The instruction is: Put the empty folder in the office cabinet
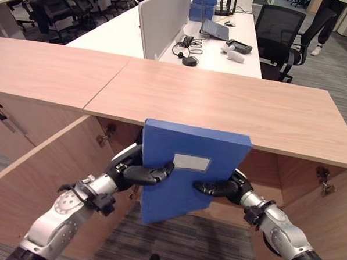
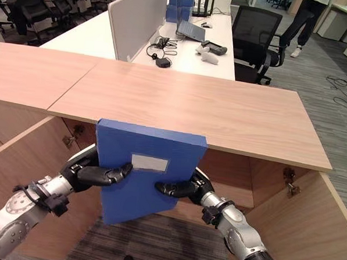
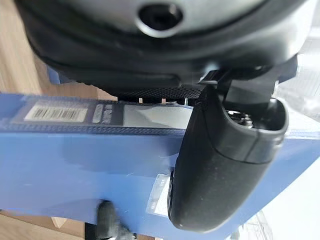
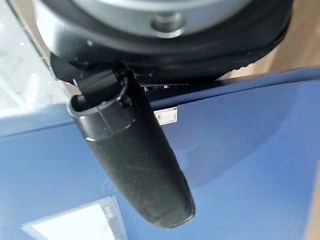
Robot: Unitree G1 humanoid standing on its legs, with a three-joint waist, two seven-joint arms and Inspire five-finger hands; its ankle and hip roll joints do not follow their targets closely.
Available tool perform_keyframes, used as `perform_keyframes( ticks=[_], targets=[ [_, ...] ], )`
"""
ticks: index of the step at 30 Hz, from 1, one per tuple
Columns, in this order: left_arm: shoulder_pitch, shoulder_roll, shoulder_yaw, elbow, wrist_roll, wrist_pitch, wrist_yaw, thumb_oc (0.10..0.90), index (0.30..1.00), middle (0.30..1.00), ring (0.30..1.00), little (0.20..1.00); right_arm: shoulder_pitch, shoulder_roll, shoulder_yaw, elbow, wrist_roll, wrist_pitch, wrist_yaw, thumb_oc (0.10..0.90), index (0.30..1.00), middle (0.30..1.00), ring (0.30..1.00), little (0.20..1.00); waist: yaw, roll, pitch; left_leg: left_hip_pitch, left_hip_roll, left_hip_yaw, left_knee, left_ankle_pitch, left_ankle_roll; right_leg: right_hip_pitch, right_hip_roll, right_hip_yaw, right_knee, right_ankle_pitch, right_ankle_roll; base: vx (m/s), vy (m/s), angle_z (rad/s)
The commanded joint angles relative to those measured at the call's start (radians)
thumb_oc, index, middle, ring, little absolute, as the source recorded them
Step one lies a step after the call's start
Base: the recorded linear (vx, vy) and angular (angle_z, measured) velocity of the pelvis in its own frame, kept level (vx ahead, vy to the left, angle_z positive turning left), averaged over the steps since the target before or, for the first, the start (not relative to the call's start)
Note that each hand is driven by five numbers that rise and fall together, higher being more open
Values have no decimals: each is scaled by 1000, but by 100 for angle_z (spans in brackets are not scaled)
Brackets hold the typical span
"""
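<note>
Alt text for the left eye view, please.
The left hand pinches a blue folder upright, the right hand open around its edge, before an open wooden cabinet, its doors swung out. Behind stand a white desk and black chairs.

My wooden cabinet top (image 1: 221, 103) runs across in front of me as a long bare board. A seam near its left end splits it into a left panel (image 1: 43, 71) and a wider right panel. Below its front edge the cabinet (image 1: 301, 183) stands open, with its doors (image 1: 43, 175) swung out at both sides.

Behind the far edge stands a white desk (image 1: 166, 45) with an upright white divider (image 1: 162, 19) along its middle. On the desk lie a dark cabled device (image 1: 189, 60) near its front edge, a laptop (image 1: 215, 29), a dark handset (image 1: 240, 47), a white object (image 1: 233, 54) just beside that, and blue boxes (image 1: 202, 6) toward the far end.
</note>
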Motion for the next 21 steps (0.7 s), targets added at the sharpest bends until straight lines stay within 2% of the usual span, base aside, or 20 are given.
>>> perform_keyframes(
  ticks=[1,6,7,8,9,10,14,21],
  targets=[
    [-162,-96,-98,-185,-183,-84,-148,400,300,300,300,300,-189,82,58,-195,159,-70,123,800,900,900,900,900,-16,33,-55,83,78,25,-1,-116,-45,2,-74,15,35,-58,97,0,0,0],
    [-163,-125,-102,-184,-196,-82,-143,400,300,300,300,300,-180,135,74,-237,191,-85,123,800,900,900,900,900,-17,32,-55,83,78,27,-1,-117,-44,-1,-74,20,37,-58,97,0,0,0],
    [-163,-134,-102,-184,-196,-84,-140,400,300,300,300,300,-178,151,74,-243,197,-87,122,595,592,592,592,592,-17,32,-56,83,78,27,-1,-118,-43,-1,-74,20,37,-58,97,0,0,0],
    [-161,-150,-100,-183,-193,-86,-135,400,300,300,300,300,-175,169,71,-251,203,-91,119,453,380,380,380,380,-17,31,-56,84,78,27,-1,-118,-43,-1,-74,21,37,-58,96,0,0,0],
    [-158,-166,-98,-180,-193,-87,-130,400,300,300,300,300,-172,181,69,-256,207,-96,113,400,300,300,300,300,-17,32,-57,84,78,28,-1,-119,-42,0,-74,22,37,-59,95,0,0,0],
    [-158,-166,-98,-180,-193,-87,-130,400,300,300,300,300,-172,181,69,-256,207,-96,113,400,300,300,300,300,-17,32,-57,84,78,28,-1,-119,-42,0,-74,22,37,-59,95,0,0,0],
    [-130,-252,-63,-172,-181,-103,-99,400,300,300,300,300,-155,248,42,-271,219,-131,87,400,300,300,300,300,-18,33,-59,86,76,32,-1,-121,-40,-1,-74,24,36,-60,93,0,0,0],
    [-111,-298,-30,-169,-176,-117,-82,400,300,300,300,300,-149,265,24,-295,220,-144,71,400,300,300,300,300,-18,34,-61,87,77,31,-1,-122,-40,-1,-73,23,35,-61,91,-1,2,-1]
  ],
)
